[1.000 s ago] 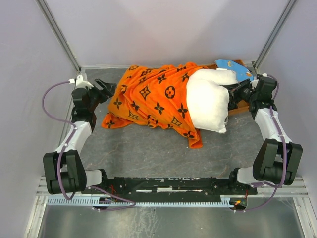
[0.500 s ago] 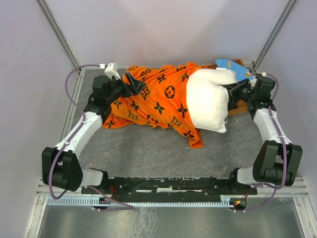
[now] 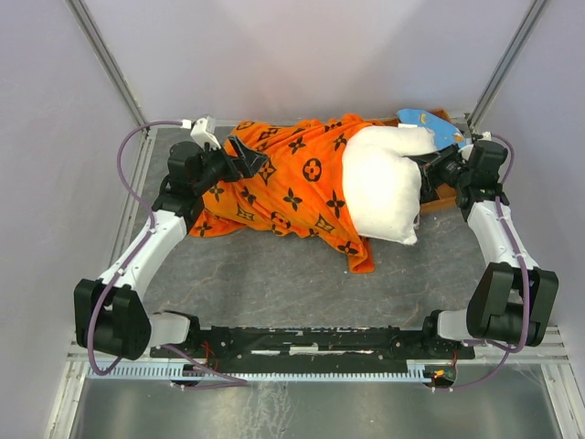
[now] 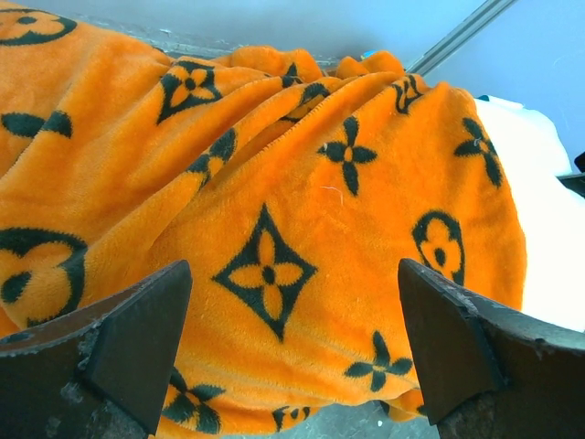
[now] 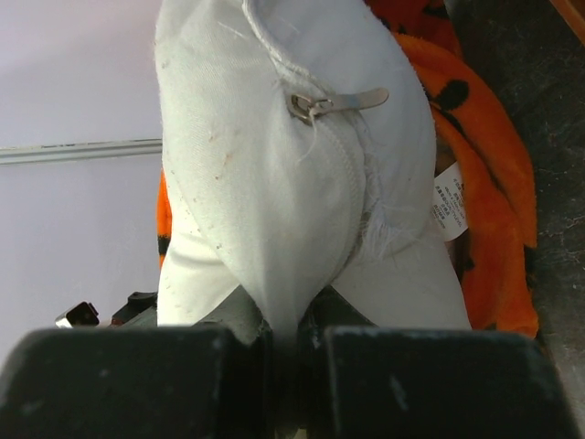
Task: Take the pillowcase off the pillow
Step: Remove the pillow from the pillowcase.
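Observation:
The orange pillowcase (image 3: pixel 288 187) with black motifs lies bunched across the back of the table and covers the left part of the white pillow (image 3: pixel 384 192). The pillow's right half sticks out bare. My left gripper (image 3: pixel 249 163) hovers open over the pillowcase's left end. In the left wrist view its fingers (image 4: pixel 123 352) straddle the orange pillowcase (image 4: pixel 274 192) with nothing pinched, and the gripper (image 4: pixel 292 361) is wide apart. My right gripper (image 3: pixel 423 166) is shut on a pinch of the pillow's right end. In the right wrist view, white pillow fabric (image 5: pixel 274 174) runs down into the gripper (image 5: pixel 291 325).
A wooden tray (image 3: pixel 439 197) with a light-blue patterned cloth (image 3: pixel 428 119) sits at the back right, behind the right gripper. Metal frame posts (image 3: pixel 110 64) and walls close in the left, right and back sides. The pillow's zipper pull (image 5: pixel 340 102) and label (image 5: pixel 448 203) show.
My left arm has swung from left of the pillowcase onto its left end, and its jaws have opened to full width. The right gripper has held its pinch without moving.

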You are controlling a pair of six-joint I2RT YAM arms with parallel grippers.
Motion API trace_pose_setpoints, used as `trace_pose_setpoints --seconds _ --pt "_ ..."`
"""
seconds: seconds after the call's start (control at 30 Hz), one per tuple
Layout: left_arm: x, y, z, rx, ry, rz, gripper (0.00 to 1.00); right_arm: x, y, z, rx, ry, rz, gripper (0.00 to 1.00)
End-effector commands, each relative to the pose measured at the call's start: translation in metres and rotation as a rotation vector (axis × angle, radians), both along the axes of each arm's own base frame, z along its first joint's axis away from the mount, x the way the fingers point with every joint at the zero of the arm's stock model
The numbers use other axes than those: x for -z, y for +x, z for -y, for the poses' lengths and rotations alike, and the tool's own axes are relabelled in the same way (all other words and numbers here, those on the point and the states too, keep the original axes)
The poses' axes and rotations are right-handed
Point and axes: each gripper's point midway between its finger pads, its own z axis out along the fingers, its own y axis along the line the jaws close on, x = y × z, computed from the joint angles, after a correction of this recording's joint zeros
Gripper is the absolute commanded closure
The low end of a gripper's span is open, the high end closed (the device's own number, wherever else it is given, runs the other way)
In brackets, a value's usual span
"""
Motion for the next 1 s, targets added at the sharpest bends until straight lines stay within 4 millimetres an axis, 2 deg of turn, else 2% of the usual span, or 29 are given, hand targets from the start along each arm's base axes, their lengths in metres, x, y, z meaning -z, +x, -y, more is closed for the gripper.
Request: trace_pose_setpoints --seconds 0.0,0.17,0.2,0.23,0.33,0.47,0.5,0.57,0.63,0.7,0.73,0.77,0.8,0.83,0.9,0.97 --pt "-0.027 -0.006 -0.002 0.011 0.018 0.100 0.01 -0.062 0.008 0.003 0.020 -0.058 0.216 0.98" --pt "-0.023 -0.012 -0.003 0.013 0.030 0.048 0.01 -0.060 0.008 -0.003 0.005 -0.058 0.214 0.98" --pt "-0.019 0.006 -0.037 -0.173 0.145 0.080 0.05 -0.059 0.008 -0.003 0.003 -0.059 0.212 0.98" --pt "-0.018 0.008 -0.047 -0.229 0.163 0.072 0.12 -0.059 0.009 -0.005 0.000 -0.060 0.213 0.98" --pt "-0.016 0.005 -0.053 -0.253 0.182 0.058 0.29 -0.058 0.009 -0.007 -0.006 -0.062 0.211 0.98" --pt "-0.011 0.005 -0.057 -0.265 0.208 0.028 0.79 -0.057 0.010 -0.012 -0.016 -0.065 0.209 0.98" --pt "-0.009 0.005 -0.058 -0.265 0.213 0.016 0.95 -0.057 0.010 -0.013 -0.019 -0.070 0.209 0.99" --pt "-0.005 0.003 -0.060 -0.277 0.216 0.001 0.97 -0.056 0.010 -0.016 -0.027 -0.080 0.206 0.98" --pt "-0.002 0.002 -0.068 -0.322 0.218 -0.012 0.97 -0.055 0.009 -0.019 -0.033 -0.089 0.202 0.98" --pt "-0.004 0.003 -0.082 -0.405 0.230 -0.020 0.85 -0.053 0.009 -0.022 -0.037 -0.098 0.193 0.98" --pt "-0.006 0.004 -0.091 -0.450 0.249 -0.032 0.69 -0.053 0.009 -0.025 -0.042 -0.103 0.191 0.98" --pt "-0.014 0.005 -0.102 -0.508 0.275 -0.046 0.46 -0.052 0.009 -0.027 -0.045 -0.106 0.187 0.98" --pt "-0.020 0.008 -0.117 -0.588 0.308 -0.066 0.30 -0.051 0.010 -0.030 -0.055 -0.109 0.187 0.98" --pt "-0.028 0.011 -0.126 -0.642 0.327 -0.091 0.19 -0.049 0.010 -0.033 -0.062 -0.114 0.184 0.98" --pt "-0.041 0.018 -0.130 -0.692 0.340 -0.152 0.05 -0.047 0.011 -0.039 -0.076 -0.117 0.177 0.98" --pt "-0.042 0.023 -0.119 -0.687 0.273 -0.220 0.04 -0.048 0.011 -0.044 -0.090 -0.120 0.177 0.99"
